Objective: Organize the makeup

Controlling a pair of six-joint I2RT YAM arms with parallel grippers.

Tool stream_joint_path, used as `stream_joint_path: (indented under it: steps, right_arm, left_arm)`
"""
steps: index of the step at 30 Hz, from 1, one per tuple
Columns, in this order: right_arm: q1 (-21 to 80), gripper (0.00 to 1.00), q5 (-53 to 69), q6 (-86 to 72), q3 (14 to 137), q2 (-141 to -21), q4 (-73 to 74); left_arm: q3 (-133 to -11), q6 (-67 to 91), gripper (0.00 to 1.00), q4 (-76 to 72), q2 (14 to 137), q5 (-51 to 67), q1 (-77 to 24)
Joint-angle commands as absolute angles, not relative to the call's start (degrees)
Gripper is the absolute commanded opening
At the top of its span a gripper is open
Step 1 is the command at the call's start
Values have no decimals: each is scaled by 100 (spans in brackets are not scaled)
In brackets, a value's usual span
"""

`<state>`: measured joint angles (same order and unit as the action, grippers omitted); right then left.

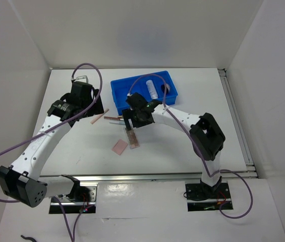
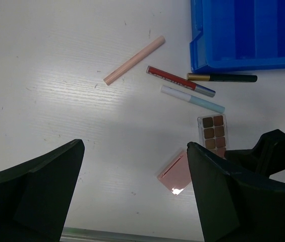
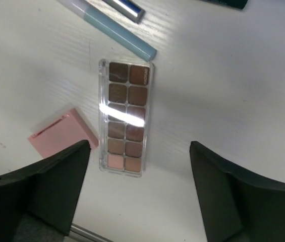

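The long brown palette (image 3: 125, 116) lies flat on the white table, with the pink square (image 3: 64, 133) just to its left. My right gripper (image 3: 139, 146) hovers open over the palette's far end, holding nothing. The left wrist view shows a pink pencil (image 2: 134, 60), a red-and-silver pencil (image 2: 180, 80), a pale blue pencil (image 2: 192, 99) and a dark gold-capped pencil (image 2: 222, 77) lying loose beside the tray. My left gripper (image 2: 134, 146) is open and empty above bare table, left of the pink square (image 2: 175, 174). A clear-white tube (image 1: 153, 88) lies inside the tray.
The blue compartment tray (image 1: 116, 83) stands at the back centre of the table, its near wall (image 2: 243, 60) close to the pencils. White enclosure walls surround the table. A metal rail (image 1: 147, 176) runs along the near edge by the arm bases.
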<state>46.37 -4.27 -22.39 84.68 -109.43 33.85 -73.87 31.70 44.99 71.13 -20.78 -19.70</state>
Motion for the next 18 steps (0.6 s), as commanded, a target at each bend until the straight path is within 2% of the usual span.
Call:
stream_joint_path:
  steps: [1, 3, 18]
  right_arm:
    - [4649, 90, -343, -2145, 8876, -11179, 3488]
    - [4702, 94, -291, -2092, 8991, -11407, 3560]
    - [4869, 93, -343, -2039, 9097, -12015, 3428]
  left_arm:
    - [-7365, 3173, 97, 4500, 6979, -2180, -1995]
    - [-7365, 3173, 97, 4500, 6979, -2180, -1995]
    - [-7313, 3067, 97, 4500, 6979, -2285, -1995]
